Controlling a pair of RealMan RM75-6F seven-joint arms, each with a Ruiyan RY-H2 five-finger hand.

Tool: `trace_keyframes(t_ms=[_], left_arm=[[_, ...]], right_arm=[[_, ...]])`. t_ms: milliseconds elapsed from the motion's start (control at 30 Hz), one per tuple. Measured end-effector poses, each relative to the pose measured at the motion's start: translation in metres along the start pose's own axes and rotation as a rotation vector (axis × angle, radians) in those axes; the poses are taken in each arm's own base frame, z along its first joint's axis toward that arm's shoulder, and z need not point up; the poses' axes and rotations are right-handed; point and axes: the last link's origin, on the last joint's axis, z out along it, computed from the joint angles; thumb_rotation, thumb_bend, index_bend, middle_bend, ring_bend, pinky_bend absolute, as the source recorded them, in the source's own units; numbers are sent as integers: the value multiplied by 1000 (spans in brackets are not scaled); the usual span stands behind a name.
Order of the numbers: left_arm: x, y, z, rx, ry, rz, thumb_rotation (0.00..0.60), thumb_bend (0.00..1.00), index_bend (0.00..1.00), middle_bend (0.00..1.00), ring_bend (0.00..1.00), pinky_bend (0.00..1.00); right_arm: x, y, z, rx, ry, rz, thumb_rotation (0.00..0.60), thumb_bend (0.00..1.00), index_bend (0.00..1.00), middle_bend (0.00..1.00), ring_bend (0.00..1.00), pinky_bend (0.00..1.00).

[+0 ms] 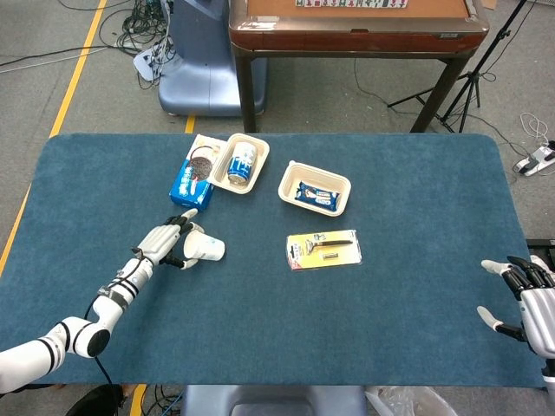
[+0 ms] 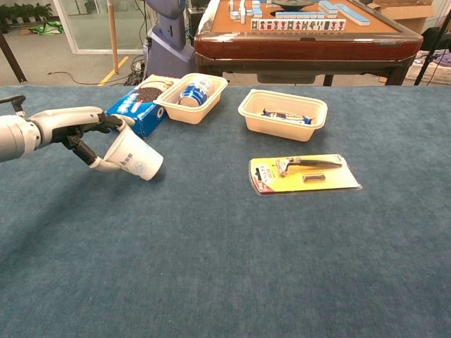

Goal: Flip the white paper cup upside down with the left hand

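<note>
1. Where the left hand (image 2: 84, 137) grips it at the rim end, one white paper cup (image 2: 135, 157) lies tipped on its side, base toward the right, low over the felt-like blue table (image 2: 225, 267).
2. Two shallow beige trays: one (image 2: 190, 98) holds a blue can, one (image 2: 282, 113) a dark wrapped snack.
3. One glossy blue biscuit box (image 2: 134, 113) beside the can tray.
4. One razor on a yellow card (image 2: 303, 174).
5. Right hand (image 1: 525, 299): fingers spread, holding nothing, at the table edge.
</note>
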Motion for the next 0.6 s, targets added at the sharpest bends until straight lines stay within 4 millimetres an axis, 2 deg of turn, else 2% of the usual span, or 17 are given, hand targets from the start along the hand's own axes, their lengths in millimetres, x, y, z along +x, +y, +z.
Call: trace_keyframes(t_ms=[100, 200, 333, 600], left_arm=[[6, -4, -3, 1, 5, 65, 600, 224, 29, 0, 0, 0], [13, -1, -7, -8, 9, 111, 600, 224, 14, 0, 0, 0], [20, 8, -13, -23, 5, 168, 600, 223, 31, 0, 0, 0], [24, 25, -13, -16, 3, 313, 600, 224, 144, 0, 0, 0]], right_arm=[[0, 0, 0, 2, 2, 0, 600, 193, 279, 320, 151, 195], [0, 0, -1, 0, 3, 1, 600, 193, 278, 320, 151, 194], [0, 1, -1, -3, 3, 5, 600, 185, 278, 320, 151, 194], [-2, 1, 0, 0, -3, 6, 600, 185, 279, 320, 151, 194]])
